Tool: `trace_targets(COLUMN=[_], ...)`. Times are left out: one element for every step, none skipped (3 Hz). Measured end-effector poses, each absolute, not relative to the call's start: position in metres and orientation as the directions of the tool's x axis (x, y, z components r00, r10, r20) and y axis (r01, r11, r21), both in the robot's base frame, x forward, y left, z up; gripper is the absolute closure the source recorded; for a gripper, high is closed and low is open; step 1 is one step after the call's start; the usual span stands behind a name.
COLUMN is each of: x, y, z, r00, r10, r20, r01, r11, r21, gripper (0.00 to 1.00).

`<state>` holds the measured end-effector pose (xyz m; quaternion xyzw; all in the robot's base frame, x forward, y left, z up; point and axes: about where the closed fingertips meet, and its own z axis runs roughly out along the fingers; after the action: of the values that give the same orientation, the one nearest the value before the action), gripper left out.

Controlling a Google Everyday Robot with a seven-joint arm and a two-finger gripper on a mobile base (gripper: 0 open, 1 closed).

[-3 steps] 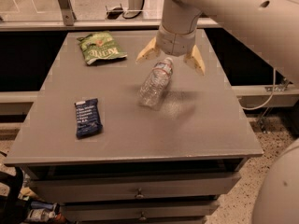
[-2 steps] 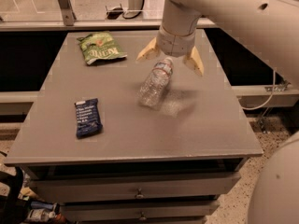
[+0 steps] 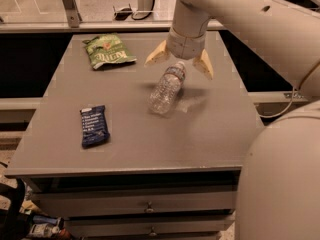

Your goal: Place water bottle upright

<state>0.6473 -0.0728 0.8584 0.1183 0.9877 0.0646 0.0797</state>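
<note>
The water bottle [image 3: 167, 89] is a small clear ribbed bottle with a label band near its shoulder. It leans at a slant on the grey table [image 3: 210, 129], base down toward the front, cap end up under my wrist. My gripper [image 3: 180, 68] hangs over the cap end with its two tan fingers [image 3: 156, 54] spread wide to either side of the bottle's top. The fingers do not touch the bottle. The cap itself is visible just below the wrist.
A green snack bag [image 3: 108, 50] lies at the table's back left. A dark blue wrapped bar [image 3: 94, 125] lies at the front left. My white arm crosses the upper right and my base fills the lower right. Drawers sit below the tabletop.
</note>
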Motion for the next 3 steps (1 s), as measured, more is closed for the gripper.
trace_targets(x=[0.6469,0.6479,0.6489], y=[-0.0696,-0.0689,-0.0681], z=[0.8516,0.8503,0.8485], r00=[-0.97,-0.97,-0.97], r10=[0.221,0.221,0.22], r20=[-0.099,-0.102,-0.103], r01=[0.206,0.206,0.204], r11=[0.968,0.968,0.968], r21=[0.143,0.144,0.145], gripper=[0.03,0.25,0.49])
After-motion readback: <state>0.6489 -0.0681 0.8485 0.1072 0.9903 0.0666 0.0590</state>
